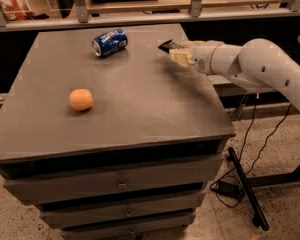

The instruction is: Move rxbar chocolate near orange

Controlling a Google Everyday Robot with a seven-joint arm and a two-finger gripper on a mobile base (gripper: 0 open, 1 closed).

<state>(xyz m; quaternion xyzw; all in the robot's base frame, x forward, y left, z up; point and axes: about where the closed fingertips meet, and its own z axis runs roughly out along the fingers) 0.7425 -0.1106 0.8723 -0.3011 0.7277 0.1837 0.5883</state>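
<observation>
The rxbar chocolate is a small flat black bar. It sticks out to the left of my gripper over the far right part of the grey cabinet top. The gripper is shut on the bar and holds it just above the surface, with the white arm reaching in from the right. The orange sits on the left side of the top, well to the left of and nearer than the gripper.
A blue soda can lies on its side at the back of the top, left of the gripper. Drawers front the cabinet. A metal railing runs behind. Cables and a stand lie on the floor at right.
</observation>
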